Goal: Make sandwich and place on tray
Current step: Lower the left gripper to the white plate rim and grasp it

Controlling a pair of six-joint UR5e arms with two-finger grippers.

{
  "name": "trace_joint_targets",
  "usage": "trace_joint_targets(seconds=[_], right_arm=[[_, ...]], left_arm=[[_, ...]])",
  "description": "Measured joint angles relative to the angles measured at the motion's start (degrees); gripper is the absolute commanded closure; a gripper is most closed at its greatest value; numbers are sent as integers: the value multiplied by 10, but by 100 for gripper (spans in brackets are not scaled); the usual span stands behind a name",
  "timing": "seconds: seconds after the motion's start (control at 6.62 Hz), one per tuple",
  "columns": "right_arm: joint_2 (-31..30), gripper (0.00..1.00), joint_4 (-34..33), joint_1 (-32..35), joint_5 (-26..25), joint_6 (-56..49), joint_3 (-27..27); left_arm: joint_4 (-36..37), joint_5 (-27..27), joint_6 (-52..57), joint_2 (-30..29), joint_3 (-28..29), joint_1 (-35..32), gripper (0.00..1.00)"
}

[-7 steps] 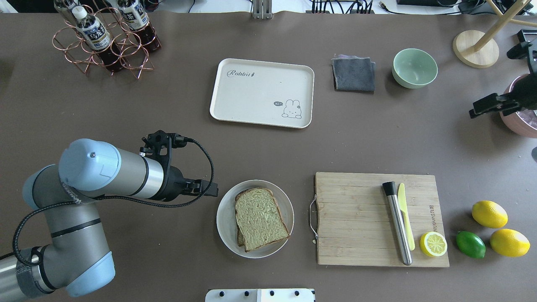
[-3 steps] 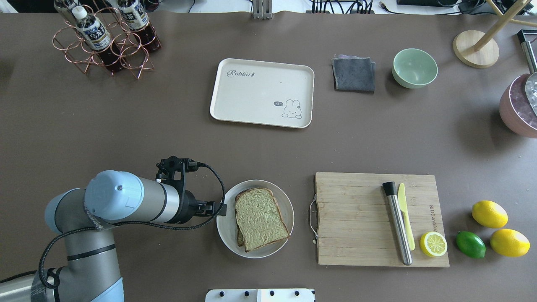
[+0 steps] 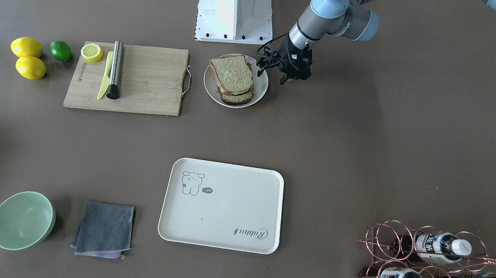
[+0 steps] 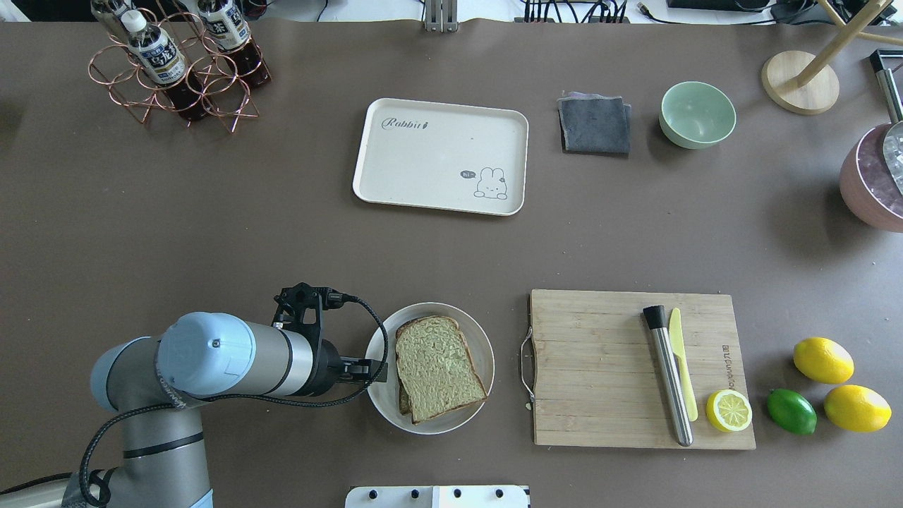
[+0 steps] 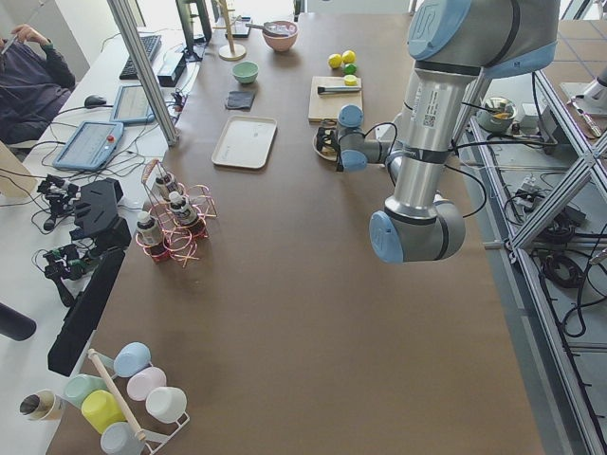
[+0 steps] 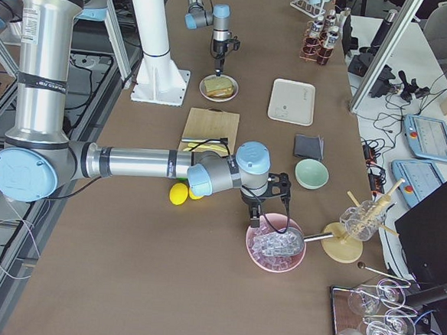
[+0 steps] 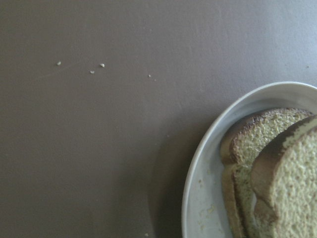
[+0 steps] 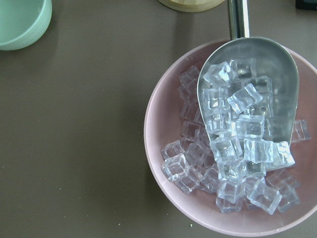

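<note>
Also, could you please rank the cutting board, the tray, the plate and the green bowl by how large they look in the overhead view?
Largest to smallest in the overhead view:
1. cutting board
2. tray
3. plate
4. green bowl
The gaps between them are clear.

Brown table carries tray, plate, cutting board, grey cloth, green bowl, 2 lemons, lime.

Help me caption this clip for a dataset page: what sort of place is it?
Most likely a robotics lab staged as a mock kitchen: industrial robot arms at a brown table, teach pendants on a side bench, and food props such as the sandwich on a plate.
</note>
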Motion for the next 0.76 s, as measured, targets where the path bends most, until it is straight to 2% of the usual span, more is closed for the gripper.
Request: trace_joint_targets(seconds=[0.3,0.45,0.6,0.76], right_arm=[[-1,0,1,0,0,0,0],[-1,0,1,0,0,0,0],[-1,0,1,0,0,0,0],[-1,0,0,0,0,0,0]], left_arm=[[-5,4,0,-3,3,4,57],[-5,4,0,-11,9,5,59],[-5,4,0,-22,17,5,67],[-5,4,1,-27,22,4,81]])
